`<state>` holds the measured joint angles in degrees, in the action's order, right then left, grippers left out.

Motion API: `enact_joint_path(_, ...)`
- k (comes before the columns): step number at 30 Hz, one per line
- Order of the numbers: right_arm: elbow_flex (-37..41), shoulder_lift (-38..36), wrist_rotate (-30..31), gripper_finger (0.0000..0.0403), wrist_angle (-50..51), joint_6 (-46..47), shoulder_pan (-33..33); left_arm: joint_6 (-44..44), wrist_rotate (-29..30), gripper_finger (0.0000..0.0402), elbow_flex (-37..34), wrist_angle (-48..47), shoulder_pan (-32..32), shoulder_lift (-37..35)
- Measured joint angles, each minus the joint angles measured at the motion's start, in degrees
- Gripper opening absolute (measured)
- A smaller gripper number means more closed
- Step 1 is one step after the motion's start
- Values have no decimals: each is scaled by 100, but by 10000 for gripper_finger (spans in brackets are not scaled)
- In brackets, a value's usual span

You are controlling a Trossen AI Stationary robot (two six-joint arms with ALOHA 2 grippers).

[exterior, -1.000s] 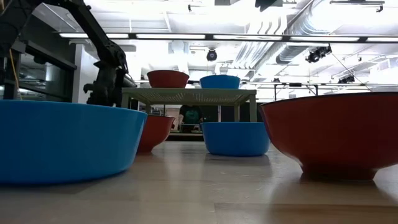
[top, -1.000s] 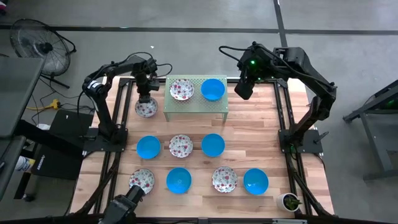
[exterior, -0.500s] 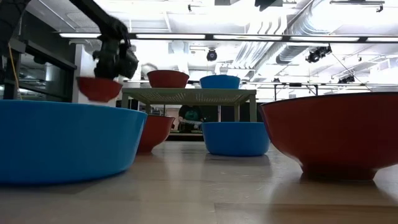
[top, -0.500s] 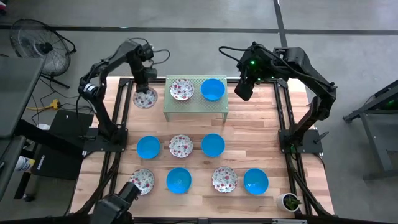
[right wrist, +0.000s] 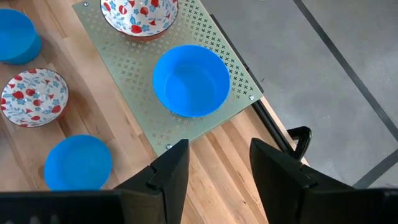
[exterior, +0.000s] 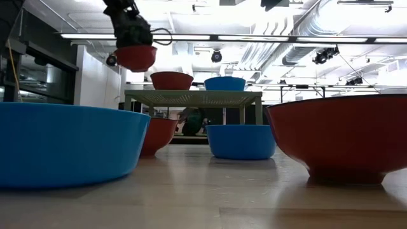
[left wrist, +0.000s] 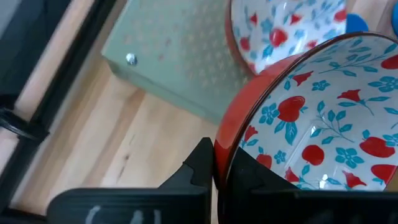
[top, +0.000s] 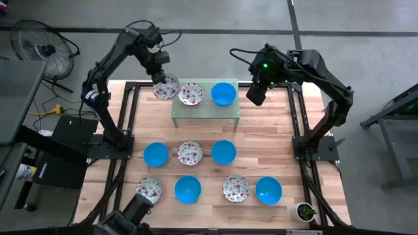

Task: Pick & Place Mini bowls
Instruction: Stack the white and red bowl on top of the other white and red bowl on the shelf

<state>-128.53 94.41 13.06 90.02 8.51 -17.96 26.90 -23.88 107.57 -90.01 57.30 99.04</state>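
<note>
My left gripper [top: 159, 77] is shut on a mini bowl [top: 166, 87], white with red and blue flowers inside and red outside. It hangs in the air [exterior: 135, 57], higher than the rack top, over the far left corner of the pale green rack [top: 206, 112]. On the rack stand a floral bowl [top: 191, 93] and a blue bowl [top: 223, 93], each on its base. My right gripper [right wrist: 217, 174] hovers open above the rack's right end, with nothing between its fingers. My left gripper pinches the floral bowl's rim [left wrist: 221, 142] at the side nearest the wrist, one finger [left wrist: 200, 163] outside the red wall and one inside the bowl. The fingers slant down from above. The bowl hangs below them, lifted clear, its mouth up.
On the wooden table nearer the front stand several more mini bowls in two rows, among them a blue one [top: 155, 154], a floral one [top: 189, 153] and a blue one [top: 268, 190]. Dark frame rails [top: 128, 111] run along both sides of the table.
My left gripper has risen from the table left of the rack, carrying the floral bowl, and moved toward the far edge and the rack. The bowl, on the table a second ago, now hangs clear above the rack's far left corner.
</note>
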Motion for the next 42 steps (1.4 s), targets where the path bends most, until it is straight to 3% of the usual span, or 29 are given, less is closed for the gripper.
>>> enact_joint_path(16, 0, 0, 2, 163, -2, 31, 0, -1974, 175, 6, 174, 1032, -1087, 23)
enact_joint_path(23, 0, 0, 1, 162, 0, 43, 0, -2672, 464, 6, 174, 1357, -1135, 26)
enact_joint_path(42, 0, 0, 2, 165, 0, 44, 0, -3025, 709, 6, 170, 1331, -1135, 452)
